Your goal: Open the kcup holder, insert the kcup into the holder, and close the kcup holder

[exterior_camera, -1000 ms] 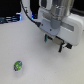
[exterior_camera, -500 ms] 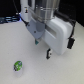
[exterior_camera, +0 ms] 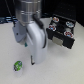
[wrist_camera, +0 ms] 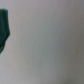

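Observation:
The kcup, a tiny green pod, lies on the pale table at the front of the exterior view's left. My gripper hangs low over the table just to the pod's right, apart from it; its fingers are too blurred to tell open from shut. The kcup holder, a black box, stands at the exterior view's right, with several round pods showing on its upper side. The wrist view is blurred: pale table and a dark green shape at the picture's edge that I cannot identify.
My white-and-grey arm fills the middle of the exterior view and hides the table behind it. Dark background runs along the table's far edge.
My arm has swung away from the holder toward the exterior view's left and front, and lowered, so the gripper is now close beside the pod. The pod has not moved.

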